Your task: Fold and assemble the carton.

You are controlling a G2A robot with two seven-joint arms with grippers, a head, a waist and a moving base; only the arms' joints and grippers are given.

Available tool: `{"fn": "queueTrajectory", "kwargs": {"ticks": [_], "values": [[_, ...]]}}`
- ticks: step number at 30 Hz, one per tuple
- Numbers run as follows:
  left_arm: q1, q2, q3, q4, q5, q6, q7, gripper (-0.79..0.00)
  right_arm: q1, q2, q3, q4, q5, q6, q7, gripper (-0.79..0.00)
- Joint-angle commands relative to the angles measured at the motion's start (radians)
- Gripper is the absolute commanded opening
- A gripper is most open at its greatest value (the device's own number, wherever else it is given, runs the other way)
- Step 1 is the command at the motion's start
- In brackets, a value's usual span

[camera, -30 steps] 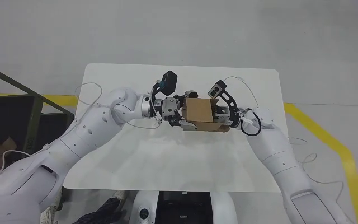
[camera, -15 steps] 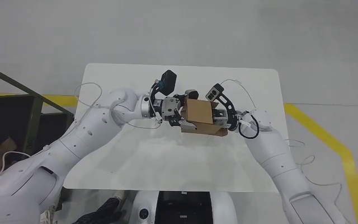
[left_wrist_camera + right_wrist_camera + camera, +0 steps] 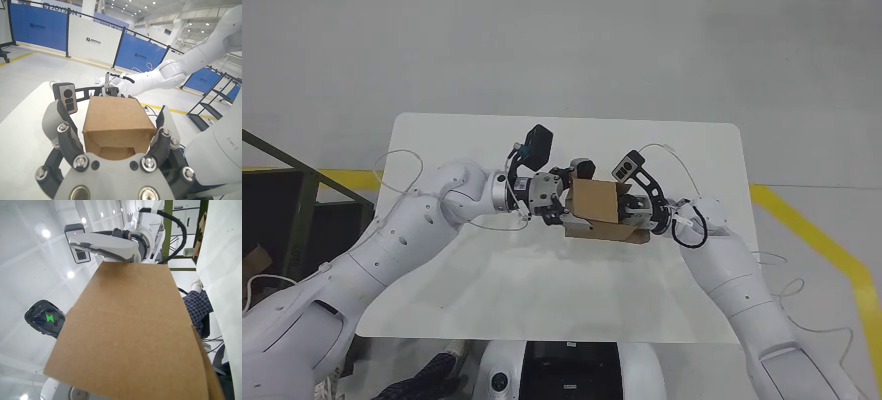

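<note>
The brown carton (image 3: 599, 203) hangs above the middle of the white table (image 3: 542, 290), held up between the two arms. My left gripper (image 3: 560, 195) is at its open end. In the left wrist view the left gripper (image 3: 107, 108) is open, its fingers (image 3: 62, 121) straddling the carton (image 3: 115, 115); one pad touches a corner, and an inner flap is folded in. My right gripper (image 3: 635, 212) is shut on the opposite end, with its fingers hidden behind the carton (image 3: 128, 323). A left finger (image 3: 102, 247) rests on the carton's far edge.
Thin white cables (image 3: 402, 160) lie on the table's left part. A green metal rack (image 3: 282, 190) stands on the floor beyond the table's left edge. The table surface (image 3: 22, 106) around the carton is bare on all sides.
The carton and both grippers have stayed almost in place over the table. The right arm has closed in a little behind it.
</note>
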Motion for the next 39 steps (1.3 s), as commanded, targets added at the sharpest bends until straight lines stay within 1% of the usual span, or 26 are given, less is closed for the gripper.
{"fn": "queueTrajectory", "kwargs": {"ticks": [1, 8, 13, 21, 31, 33, 35, 39], "values": [[-0.001, 0.0, -0.002, 0.004, 0.006, 0.0, 0.001, 0.0, 0.001, -0.001, 0.0, 0.001, 0.008, 0.0, 0.005, -0.785], [0.0, 0.005, -0.032, 0.021, 0.054, 0.0, 0.017, 0.0, 0.004, -0.004, 0.004, 0.013, 0.022, -0.002, 0.013, -0.785], [0.002, 0.01, -0.033, -0.004, 0.112, 0.0, 0.001, 0.0, 0.01, -0.004, 0.006, 0.014, 0.011, 0.001, 0.011, -0.785], [0.006, 0.018, -0.037, -0.024, 0.195, 0.0, 0.044, 0.0, 0.013, -0.001, 0.012, 0.014, -0.011, 0.013, 0.008, -0.785], [0.002, 0.022, -0.023, -0.004, 0.172, 0.0, 0.053, 0.0, 0.002, 0.003, 0.021, -0.006, -0.045, -0.002, -0.02, -0.785], [0.0, 0.022, -0.02, -0.002, 0.164, 0.0, 0.048, -0.037, 0.0, 0.004, 0.022, -0.012, -0.052, -0.005, -0.024, -0.785], [-0.001, 0.022, -0.016, 0.001, 0.156, 0.0, 0.044, -0.092, -0.001, 0.005, 0.022, -0.017, -0.063, -0.009, -0.028, -0.785], [-0.004, 0.022, -0.009, 0.004, 0.136, 0.0, 0.035, -0.148, -0.005, 0.007, 0.025, -0.029, -0.078, -0.014, -0.036, -0.785]]}}
